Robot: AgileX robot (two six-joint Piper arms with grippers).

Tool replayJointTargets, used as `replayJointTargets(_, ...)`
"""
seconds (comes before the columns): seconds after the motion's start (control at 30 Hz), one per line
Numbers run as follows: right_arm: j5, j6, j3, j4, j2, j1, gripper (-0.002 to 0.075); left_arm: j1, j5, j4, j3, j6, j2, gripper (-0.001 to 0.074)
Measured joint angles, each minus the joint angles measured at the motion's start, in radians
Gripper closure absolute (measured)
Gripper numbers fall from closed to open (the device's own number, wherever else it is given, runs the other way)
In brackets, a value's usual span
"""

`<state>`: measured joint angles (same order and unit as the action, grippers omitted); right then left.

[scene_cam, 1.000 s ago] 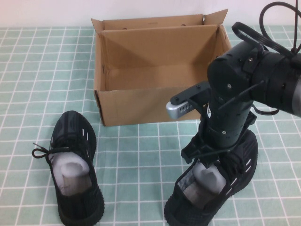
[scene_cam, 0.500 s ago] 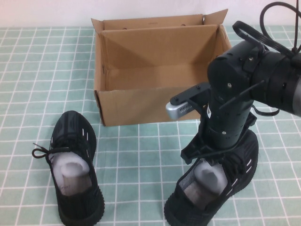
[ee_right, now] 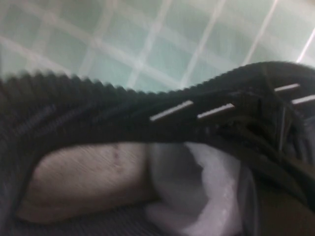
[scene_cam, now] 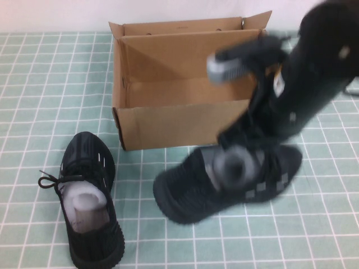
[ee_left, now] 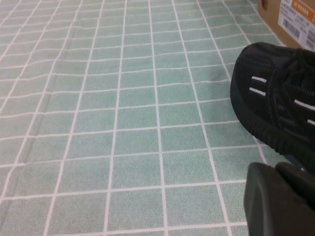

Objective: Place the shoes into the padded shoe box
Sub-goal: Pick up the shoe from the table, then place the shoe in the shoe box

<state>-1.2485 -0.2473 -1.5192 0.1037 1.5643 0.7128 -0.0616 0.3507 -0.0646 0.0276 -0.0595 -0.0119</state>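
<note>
The brown cardboard shoe box (scene_cam: 168, 126) stands open at the back centre, flaps upright. One black sneaker (scene_cam: 90, 196) lies at the front left with white paper stuffing in it; it also shows in the left wrist view (ee_left: 280, 103). My right gripper (scene_cam: 242, 157) is shut on the collar of the other black sneaker (scene_cam: 190, 196) and holds it raised and tilted in front of the box. The right wrist view shows that sneaker (ee_right: 147, 118) close up with its stuffing (ee_right: 206, 187). My left gripper (ee_left: 280, 201) is shut and empty, low beside the left sneaker.
A green checked cloth (scene_cam: 33, 84) covers the table. The right arm's dark body (scene_cam: 314, 73) overlaps the box's right wall. The box's labelled corner (ee_left: 290, 14) shows in the left wrist view.
My right gripper has lifted its sneaker off the cloth and swung it left and toward the box, toe turning right. The left sneaker and the box have not moved.
</note>
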Motion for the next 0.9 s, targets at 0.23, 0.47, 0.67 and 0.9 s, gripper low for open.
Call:
replayJointTargets(0.23,-0.014,-0.006,-0.252,0.058,0.028,0.000,0.0707,0.000,0.000,0.000,0.000,0.000,0.000,0.0739)
replayJointTargets(0.47,-0.023,-0.041,-0.517,0.156,0.188,0.000,0.0707,0.000,0.000,0.000,0.000,0.000,0.000,0.0739)
replayJointTargets(0.67,-0.024,-0.090,-0.692,0.228,0.336,-0.001,0.0707,0.000,0.000,0.000,0.000,0.000,0.000,0.0739)
replayJointTargets(0.9,0.079,-0.207,-0.757,0.239,0.476,-0.050,0.0708,0.000,0.000,0.000,0.000,0.002,0.000,0.0739)
